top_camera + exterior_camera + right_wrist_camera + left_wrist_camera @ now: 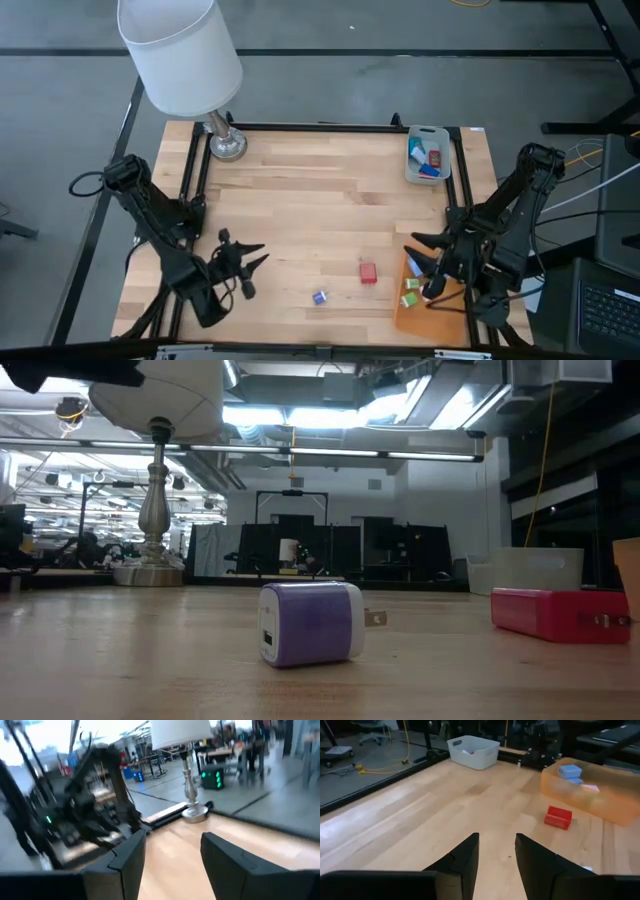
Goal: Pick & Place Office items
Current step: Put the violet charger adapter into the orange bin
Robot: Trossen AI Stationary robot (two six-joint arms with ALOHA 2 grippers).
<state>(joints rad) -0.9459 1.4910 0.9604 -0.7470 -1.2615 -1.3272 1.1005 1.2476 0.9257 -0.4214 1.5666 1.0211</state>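
A lamp [190, 70] stands at 11 o'clock on the wooden table [300, 210], workshop benches behind. Loose: one red block [368, 272], one purple block [319, 297]. Left gripper [252, 262] is partly open, holding nothing; right gripper [421, 250] is partly spread, also holding nothing.

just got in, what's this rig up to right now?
Sorting small office items. Neither arm holds anything. The left gripper hangs over bare wood at the table's near left. The right gripper hovers by the orange bin, which holds a few pieces. A red block and a purple charger lie loose mid-table. The grey tray at the far right already has some items.
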